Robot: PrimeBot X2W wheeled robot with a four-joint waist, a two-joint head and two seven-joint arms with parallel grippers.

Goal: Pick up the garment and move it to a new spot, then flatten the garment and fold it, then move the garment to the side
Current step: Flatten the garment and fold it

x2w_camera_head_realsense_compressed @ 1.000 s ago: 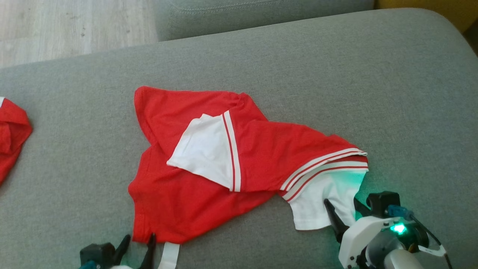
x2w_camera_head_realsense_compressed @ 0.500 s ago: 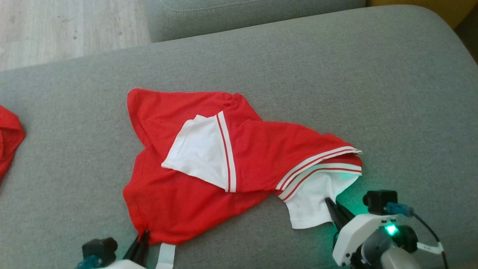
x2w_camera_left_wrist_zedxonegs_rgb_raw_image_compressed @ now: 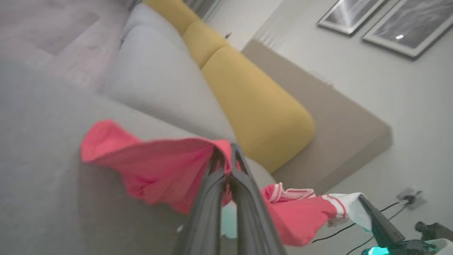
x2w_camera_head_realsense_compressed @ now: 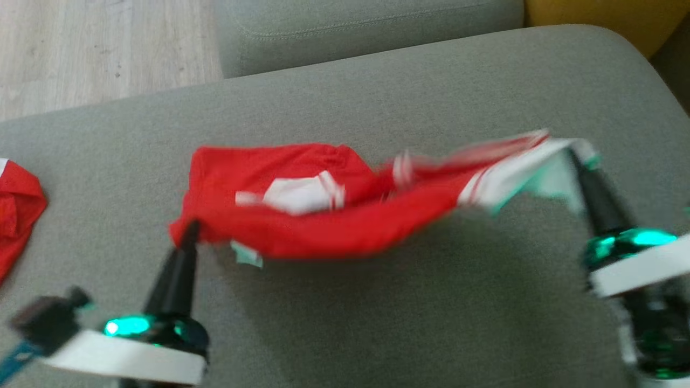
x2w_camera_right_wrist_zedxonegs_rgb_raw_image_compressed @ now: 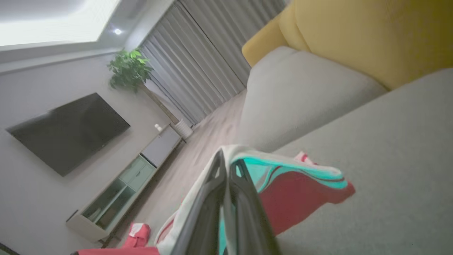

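on the grey sofa seat point(x2w_camera_head_realsense_compressed: 485, 81) your left gripper point(x2w_camera_head_realsense_compressed: 190, 230) and right gripper point(x2w_camera_head_realsense_compressed: 574, 157) have just clamped the red t-shirt point(x2w_camera_head_realsense_compressed: 323, 234) and raised it; carry it now.

Left tool point(x2w_camera_left_wrist_zedxonegs_rgb_raw_image_compressed: 226, 151) pinches the red garment point(x2w_camera_left_wrist_zedxonegs_rgb_raw_image_compressed: 159, 166) (tips pressed together) over grey sofa point(x2w_camera_left_wrist_zedxonegs_rgb_raw_image_compressed: 35, 159).

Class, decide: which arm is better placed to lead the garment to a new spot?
Right, probably: the right gripper and left gripper both pinch the garment, but another red cloth lies leftward.
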